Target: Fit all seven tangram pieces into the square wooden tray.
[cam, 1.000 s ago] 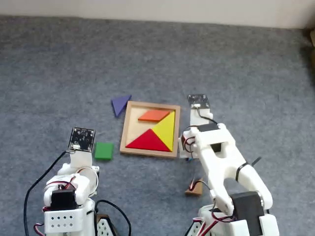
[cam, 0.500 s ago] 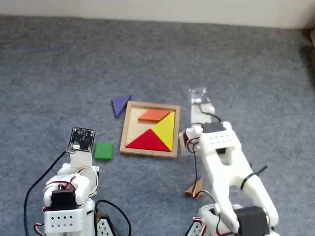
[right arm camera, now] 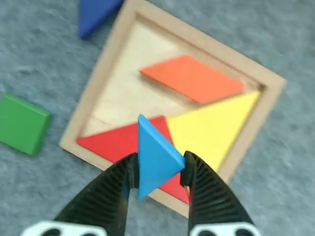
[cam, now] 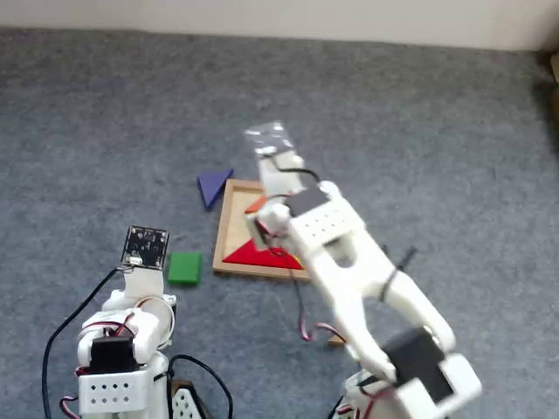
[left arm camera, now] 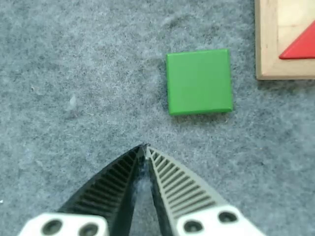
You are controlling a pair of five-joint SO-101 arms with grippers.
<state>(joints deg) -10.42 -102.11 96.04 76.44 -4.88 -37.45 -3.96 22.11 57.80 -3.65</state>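
The square wooden tray (right arm camera: 104,63) holds an orange parallelogram (right arm camera: 193,78), a yellow triangle (right arm camera: 212,129) and a red triangle (right arm camera: 110,141). My right gripper (right arm camera: 160,162) hovers over the tray's near part, shut on a light blue triangle (right arm camera: 153,153) held on edge. In the high view the right arm (cam: 319,229) lies across the tray (cam: 225,229) and hides most of it. A green square (left arm camera: 199,81) lies on the carpet just left of the tray, a little beyond my left gripper (left arm camera: 142,148), which is shut and holds nothing. A dark blue triangle (cam: 212,184) sits off the tray's far left corner.
Grey carpet covers the whole work area. The left arm (cam: 122,336) sits at the near left, with its wrist camera board (cam: 145,246) beside the green square (cam: 184,267). A small brown piece (cam: 336,341) peeks out under the right arm, near its base.
The right arm has swung left from beside the tray's right edge to over the tray, carrying the light blue triangle. The left arm has not moved.
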